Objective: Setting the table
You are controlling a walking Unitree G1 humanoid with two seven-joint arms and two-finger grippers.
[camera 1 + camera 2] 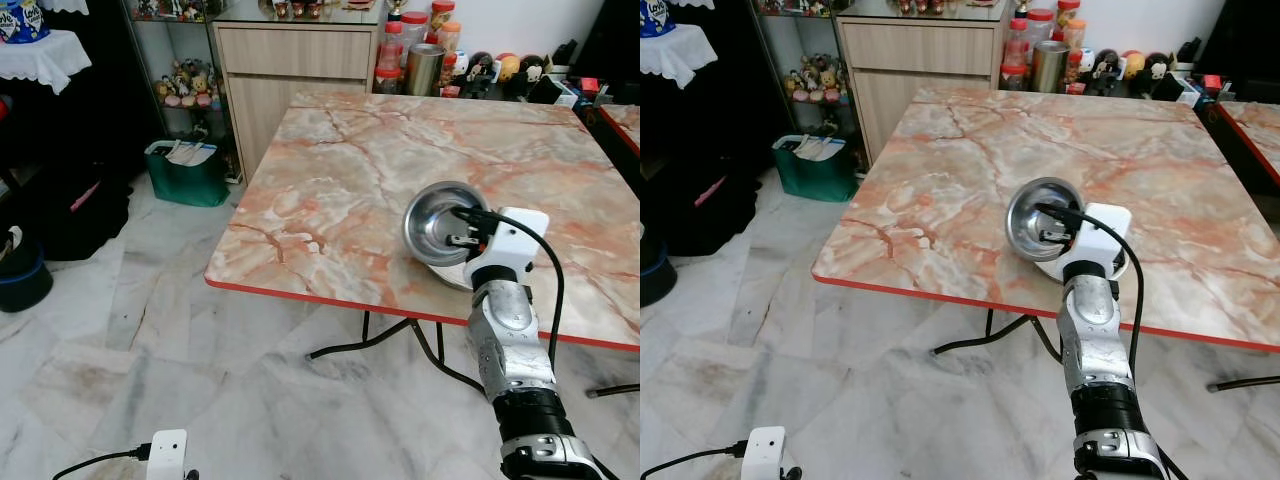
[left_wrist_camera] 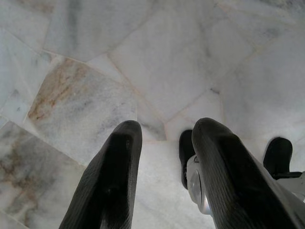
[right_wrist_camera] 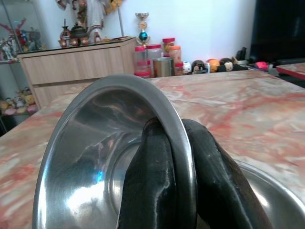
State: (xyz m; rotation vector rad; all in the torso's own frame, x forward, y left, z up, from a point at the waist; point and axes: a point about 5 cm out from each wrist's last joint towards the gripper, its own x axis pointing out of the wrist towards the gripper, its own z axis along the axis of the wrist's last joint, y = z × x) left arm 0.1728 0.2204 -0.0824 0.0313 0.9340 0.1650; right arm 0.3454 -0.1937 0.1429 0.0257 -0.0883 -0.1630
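Two steel bowls (image 1: 440,222): one tilted in right gripper (image 1: 462,227).

I can't read any text from here. The jars (image 1: 413,24) on the far side of the table, well beyond my right gripper (image 1: 462,226), have labels too small to make out. A blue-and-white pack (image 1: 22,20), far off to that gripper's left, carries print I can't resolve.

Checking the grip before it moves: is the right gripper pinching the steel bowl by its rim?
Yes, the right gripper has one finger on each side of the steel bowl rim.
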